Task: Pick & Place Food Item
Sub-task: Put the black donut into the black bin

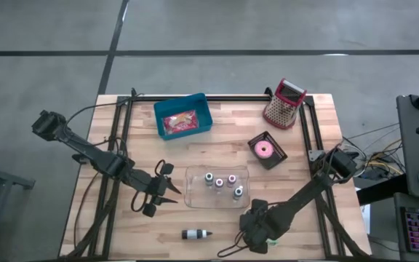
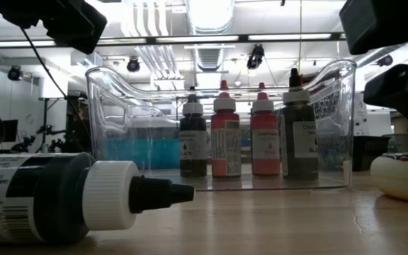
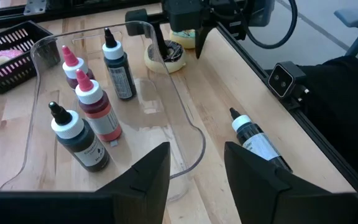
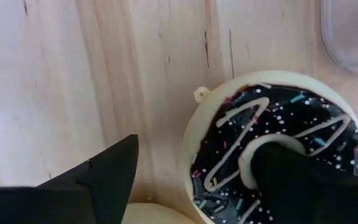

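A doughnut (image 4: 260, 118) with dark icing, white drizzle and sprinkles lies flat on the wooden table near its front edge; it also shows as a doughnut (image 3: 166, 57) in the left wrist view. My right gripper (image 4: 194, 149) stands over it, open and pointing down; in the high view this right gripper (image 1: 257, 231) is at the front right. My left gripper (image 3: 196, 162) hangs open and empty just left of a clear bin (image 1: 195, 191). My right gripper comes from above with one finger (image 4: 291, 177) down in the doughnut's hole (image 4: 253, 155) and the other finger (image 4: 114, 165) outside its rim, over bare wood. Whether either finger touches the doughnut, I cannot tell. The doughnut lies flat on the table.
The clear bin holds several small dropper bottles (image 3: 86, 106). A black bottle (image 1: 196, 233) lies on its side at the front. Farther back stand a blue bin (image 1: 182, 116) with a pink packet, a black basket (image 1: 266, 149) with a pink doughnut, and a grater (image 1: 284, 102).
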Motion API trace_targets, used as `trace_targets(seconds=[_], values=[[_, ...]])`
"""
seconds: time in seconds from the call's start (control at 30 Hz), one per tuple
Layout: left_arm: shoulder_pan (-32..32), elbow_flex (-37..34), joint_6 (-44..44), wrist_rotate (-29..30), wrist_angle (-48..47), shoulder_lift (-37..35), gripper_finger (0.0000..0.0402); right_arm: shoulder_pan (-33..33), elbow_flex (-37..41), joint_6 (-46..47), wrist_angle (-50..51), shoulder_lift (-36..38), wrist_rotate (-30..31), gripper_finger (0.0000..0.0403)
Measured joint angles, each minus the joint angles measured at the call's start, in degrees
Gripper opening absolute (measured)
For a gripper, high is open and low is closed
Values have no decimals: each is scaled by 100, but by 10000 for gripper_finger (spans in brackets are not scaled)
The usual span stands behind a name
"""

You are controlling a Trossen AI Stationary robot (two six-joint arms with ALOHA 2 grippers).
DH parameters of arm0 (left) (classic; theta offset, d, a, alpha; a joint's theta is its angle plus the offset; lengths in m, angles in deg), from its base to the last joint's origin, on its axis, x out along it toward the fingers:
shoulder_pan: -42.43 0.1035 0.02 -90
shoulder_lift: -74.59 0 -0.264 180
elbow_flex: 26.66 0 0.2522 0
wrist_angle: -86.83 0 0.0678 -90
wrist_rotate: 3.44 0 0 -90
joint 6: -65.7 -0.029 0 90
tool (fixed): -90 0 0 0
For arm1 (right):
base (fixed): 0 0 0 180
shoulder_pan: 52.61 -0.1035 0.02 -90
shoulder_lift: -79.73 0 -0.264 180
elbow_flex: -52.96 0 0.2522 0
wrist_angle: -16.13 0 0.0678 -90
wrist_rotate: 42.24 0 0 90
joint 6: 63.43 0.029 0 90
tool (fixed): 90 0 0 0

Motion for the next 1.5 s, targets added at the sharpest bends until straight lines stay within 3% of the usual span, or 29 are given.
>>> trace_targets(seconds=[0.23,0.63,1.13,1.5], values=[[0,0,0,-16,10,0,156,7,-3,-46,20,-14,0,219],[0,0,0,-14,25,0,156,9,-3,-244,-38,-14,-285,25],[0,0,0,-12,42,0,156,7,-3,-349,-89,-14,-325,14],[0,0,0,34,42,0,156,-7,-137,-950,-801,60,-332,13]])
